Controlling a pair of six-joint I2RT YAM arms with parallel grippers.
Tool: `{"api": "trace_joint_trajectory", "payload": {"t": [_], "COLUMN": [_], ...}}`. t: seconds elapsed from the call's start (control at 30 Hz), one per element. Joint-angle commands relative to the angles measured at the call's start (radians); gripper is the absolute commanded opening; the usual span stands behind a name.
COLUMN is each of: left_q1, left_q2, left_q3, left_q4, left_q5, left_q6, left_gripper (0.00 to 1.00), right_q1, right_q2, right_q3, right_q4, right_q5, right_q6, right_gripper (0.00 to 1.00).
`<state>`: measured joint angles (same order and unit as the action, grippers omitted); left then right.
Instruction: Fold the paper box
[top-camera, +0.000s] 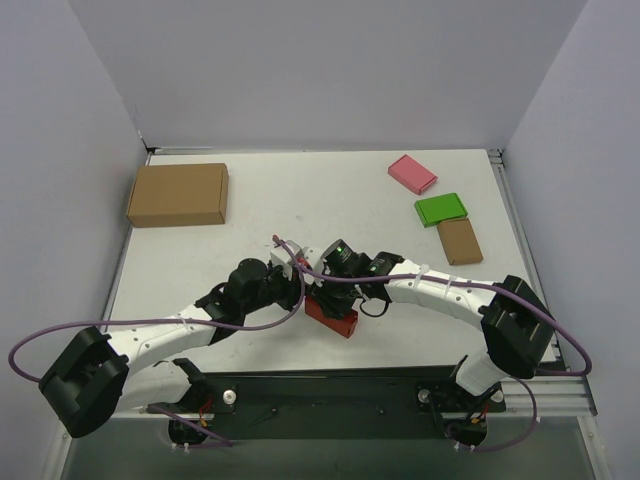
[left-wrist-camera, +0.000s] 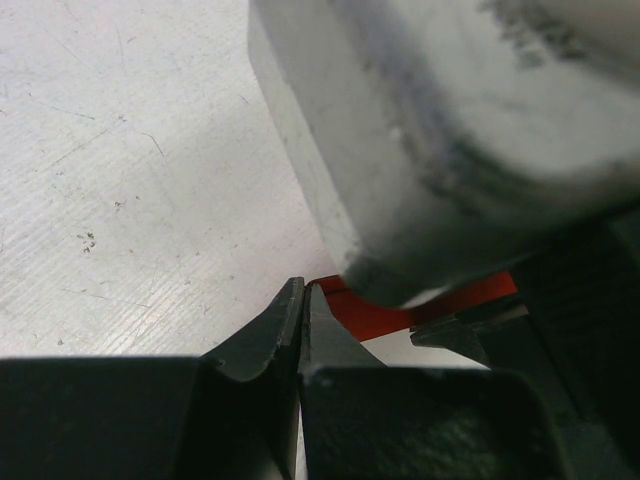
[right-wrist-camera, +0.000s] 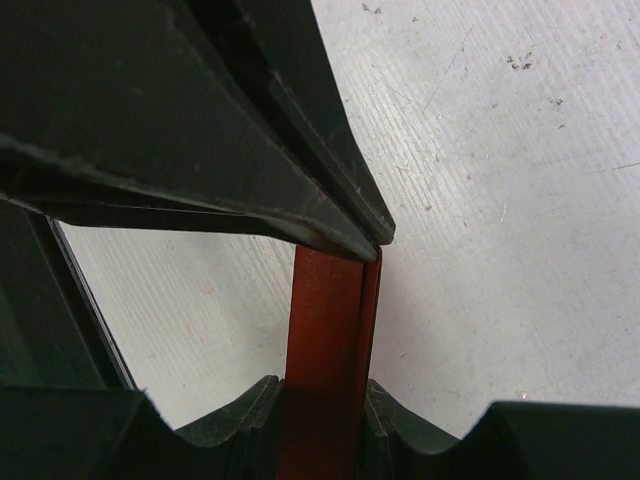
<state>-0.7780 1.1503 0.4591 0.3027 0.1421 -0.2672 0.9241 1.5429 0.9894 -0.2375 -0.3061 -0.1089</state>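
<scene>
One red box (top-camera: 333, 318) lay at mid-table (top-camera: 300, 200), toward the near edge, partly hidden by both grippers meeting over it. Far left sat a brown carton (top-camera: 178, 194). Far right lay a pink box (top-camera: 412, 173), a green box (top-camera: 441, 209) and a small brown box (top-camera: 459, 241), all well apart from it. The right gripper (right-wrist-camera: 322, 405) clamped an upright red panel. The left gripper (left-wrist-camera: 302, 300) had its jaws pressed together, with red card just beyond the tips.
</scene>
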Motion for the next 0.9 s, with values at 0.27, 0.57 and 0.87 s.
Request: {"api": "trace_joint_trajectory", "payload": {"t": [0.27,0.57,0.87], "left_q1": [-0.026,-0.041,-0.069], "left_q2": [-0.004,-0.041,-0.046], "left_q3": [-0.022,-0.092,-0.131], "left_q4": [0.015,0.036,0.053], "left_q5": [-0.059,-0.118,-0.193], "left_q6": [-0.040,-0.063,-0.046], "left_gripper": [0.01,0.00,0.00], "right_q1": [0.005,0.007,0.007], "right_q2": [0.033,0.026,0.023], "right_q3": [-0.009,-0.014,-0.012], "right_q4": [-0.006,-0.006,-0.008], "right_q5": [0.015,0.024,0.022], "right_q6": [-0.012,-0.011,-0.009], "right_gripper": [0.11,0.11,0.11]}}
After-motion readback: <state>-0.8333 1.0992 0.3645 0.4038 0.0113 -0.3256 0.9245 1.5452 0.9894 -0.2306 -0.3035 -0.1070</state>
